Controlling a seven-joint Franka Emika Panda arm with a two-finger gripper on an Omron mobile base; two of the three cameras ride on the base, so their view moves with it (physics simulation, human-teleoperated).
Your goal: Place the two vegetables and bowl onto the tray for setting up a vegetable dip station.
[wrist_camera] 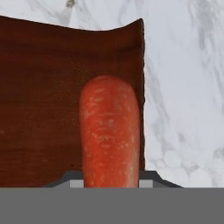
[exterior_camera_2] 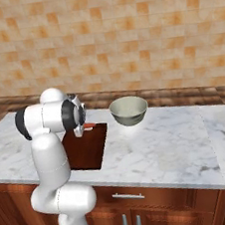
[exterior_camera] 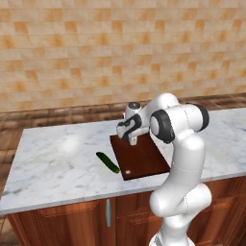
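Note:
The orange carrot (wrist_camera: pixel 110 135) sits between my gripper's (wrist_camera: pixel 110 181) two fingertips (wrist_camera: pixel 74 181), which are shut on its sides. It hangs over the far end of the dark reddish-brown tray (wrist_camera: pixel 43 96), close to the short edge. In the left base view the gripper (exterior_camera: pixel 130 137) is low over the tray (exterior_camera: pixel 144 161), and the dark green cucumber (exterior_camera: pixel 107 162) lies on the marble just left of the tray. In the right base view a bit of the carrot (exterior_camera_2: pixel 89 126) shows beside the gripper (exterior_camera_2: pixel 79 131), above the tray (exterior_camera_2: pixel 87 150). The pale grey-green bowl (exterior_camera_2: pixel 129 110) stands on the counter to the tray's right.
The marble counter (exterior_camera: pixel 53 163) runs wide to the left of the cucumber and, in the right base view, to the right of the bowl (exterior_camera_2: pixel 173 141). A tiled wall (exterior_camera: pixel 96 53) rises behind. The counter's front edge lies just beyond the tray's near end.

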